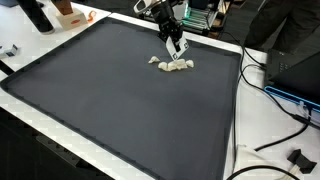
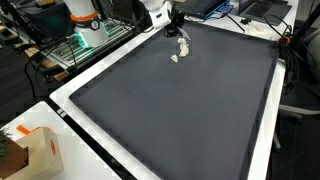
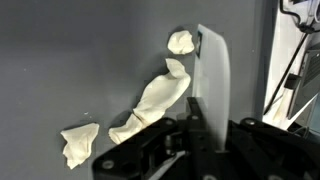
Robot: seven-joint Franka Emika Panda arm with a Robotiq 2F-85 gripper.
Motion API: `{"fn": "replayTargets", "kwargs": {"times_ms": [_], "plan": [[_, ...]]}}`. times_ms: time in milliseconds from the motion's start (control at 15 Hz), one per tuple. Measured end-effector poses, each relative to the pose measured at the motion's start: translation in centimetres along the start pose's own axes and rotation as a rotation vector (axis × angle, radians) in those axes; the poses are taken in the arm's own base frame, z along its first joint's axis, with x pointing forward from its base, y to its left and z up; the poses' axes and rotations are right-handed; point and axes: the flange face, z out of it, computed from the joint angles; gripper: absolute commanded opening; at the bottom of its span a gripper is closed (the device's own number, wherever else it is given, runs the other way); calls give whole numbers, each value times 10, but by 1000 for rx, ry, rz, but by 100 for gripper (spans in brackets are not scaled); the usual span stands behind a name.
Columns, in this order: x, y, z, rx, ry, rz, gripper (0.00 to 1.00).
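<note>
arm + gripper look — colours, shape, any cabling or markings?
The arm is white with darker sections near the wrist. The gripper is black and blocky, and its dark housing fills the bottom of the wrist view. One finger shows there: pale, long and flat, with a rounded tip. Black markings show on the finger, and no cable on the arm itself can be made out.

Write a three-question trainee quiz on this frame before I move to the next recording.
1. True or false: the scraps lie on the mat.
2. The claw is: A) right by the scraps; B) at the mat's centre; C) off the mat.
3. Fill in: the scraps' colour is ____.
Key: 1 true; 2 A; 3 white.
</note>
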Motion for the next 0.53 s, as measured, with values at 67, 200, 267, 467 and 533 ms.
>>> {"fn": "replayTargets", "kwargs": {"times_ms": [67, 200, 267, 467, 533], "plan": [[0, 0, 1, 6, -1, -1, 1], [-1, 0, 2, 14, -4, -4, 1], [-2, -1, 2, 20, -10, -3, 1], [-3, -3, 4, 33, -24, -3, 1], [-4, -4, 5, 35, -28, 0, 1]]}}
